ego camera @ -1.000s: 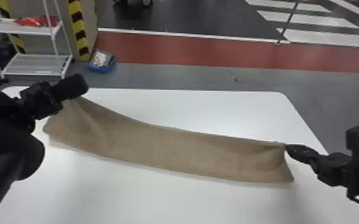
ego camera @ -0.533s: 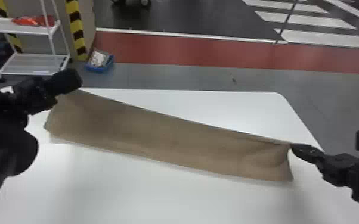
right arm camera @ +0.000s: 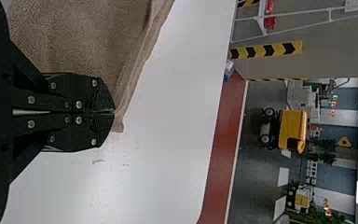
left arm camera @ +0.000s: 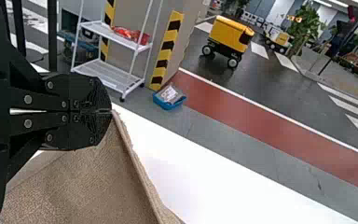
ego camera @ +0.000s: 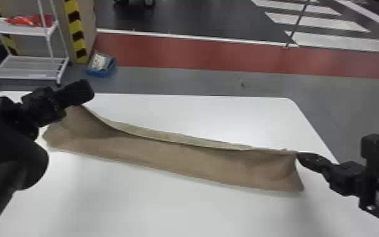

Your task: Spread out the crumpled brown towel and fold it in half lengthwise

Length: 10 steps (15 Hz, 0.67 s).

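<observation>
Brown cloth, the towel point(ego camera: 173, 157) lies as a long narrow strip across the surface point(ego camera: 154, 208), its long axis running crosswise. It slants: the end on the robot's left is farther off, the end on the right nearer. Its near long edge runs fairly straight, while the far side is raised, the upper edge sagging between the two ends, with a paler band of cloth behind it. The left hand point(ego camera: 58, 112) is clenched on the cloth at the left end, which stands up in a peak; the right hand point(ego camera: 311, 161) is closed on the far corner of the right end, where the cloth slopes down to a point on the surface.

The surface is white and smooth, with rounded far corners. Beyond it come grey floor, a red strip point(ego camera: 198, 55) edged in white, and dark ground with white crossing bars point(ego camera: 340, 41). At the left stand a white rack point(ego camera: 28, 67) with red things point(ego camera: 30, 20) on its upper shelf, a pillar point(ego camera: 83, 19) striped yellow and black, and a blue bin point(ego camera: 101, 72) on the floor.

The left wrist view adds a yellow wheeled cart point(left arm camera: 228, 35) and leafy plants point(left arm camera: 305, 28); the right wrist view gives faint grey marks point(right arm camera: 98, 161) on the surface near the towel's corner.
</observation>
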Available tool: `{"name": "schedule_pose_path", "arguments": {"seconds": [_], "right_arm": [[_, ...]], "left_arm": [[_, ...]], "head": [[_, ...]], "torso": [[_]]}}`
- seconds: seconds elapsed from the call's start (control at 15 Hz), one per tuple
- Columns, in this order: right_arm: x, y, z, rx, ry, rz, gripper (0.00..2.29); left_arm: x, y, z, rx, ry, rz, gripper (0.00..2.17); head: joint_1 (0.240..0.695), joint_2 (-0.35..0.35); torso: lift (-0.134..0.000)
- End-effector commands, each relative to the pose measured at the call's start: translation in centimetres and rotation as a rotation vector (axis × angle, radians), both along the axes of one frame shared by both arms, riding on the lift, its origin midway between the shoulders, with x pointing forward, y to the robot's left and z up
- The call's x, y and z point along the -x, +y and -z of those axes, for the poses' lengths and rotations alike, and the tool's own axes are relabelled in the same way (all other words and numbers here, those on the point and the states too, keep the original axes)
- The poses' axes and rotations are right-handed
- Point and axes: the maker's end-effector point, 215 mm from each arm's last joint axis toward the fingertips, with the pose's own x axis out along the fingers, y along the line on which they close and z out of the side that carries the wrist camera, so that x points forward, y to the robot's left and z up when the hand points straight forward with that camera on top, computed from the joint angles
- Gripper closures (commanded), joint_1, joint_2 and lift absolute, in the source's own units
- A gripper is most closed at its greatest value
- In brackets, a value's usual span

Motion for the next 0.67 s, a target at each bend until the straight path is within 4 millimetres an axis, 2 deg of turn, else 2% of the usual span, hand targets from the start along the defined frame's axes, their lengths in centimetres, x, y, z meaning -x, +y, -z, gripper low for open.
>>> {"name": "schedule_pose_path", "arguments": {"seconds": [0.0, 0.13, 0.33, 0.4, 0.6], "right_arm": [[-0.1, -0.1, 0.5, -0.002, 0.011, 0.004, 1.31], [-0.3, -0.2, 0.3, -0.019, 0.002, 0.008, 1.31], [0.2, -0.8, 0.2, -0.023, 0.003, 0.017, 1.31], [0.3, -1.0, 0.0, -0.019, -0.001, 0.019, 1.31], [1.2, -0.7, -0.7, -0.008, -0.007, 0.009, 1.31]], "left_arm": [[-0.2, 0.2, 0.5, -0.006, 0.009, -0.006, 1.88], [-0.4, 1.1, 0.0, -0.001, -0.001, -0.022, 1.88], [-0.2, 4.3, -0.6, -0.020, -0.014, -0.059, 1.88], [0.1, 6.2, -0.7, -0.028, -0.014, -0.080, 1.88], [1.4, 9.0, -2.0, -0.048, -0.034, -0.098, 1.88]], "head": [[0.695, -0.188], [0.695, -0.188], [0.695, -0.179], [0.695, -0.167], [0.695, -0.145]], "torso": [[-0.123], [-0.123], [-0.123], [-0.123], [-0.123]]}}
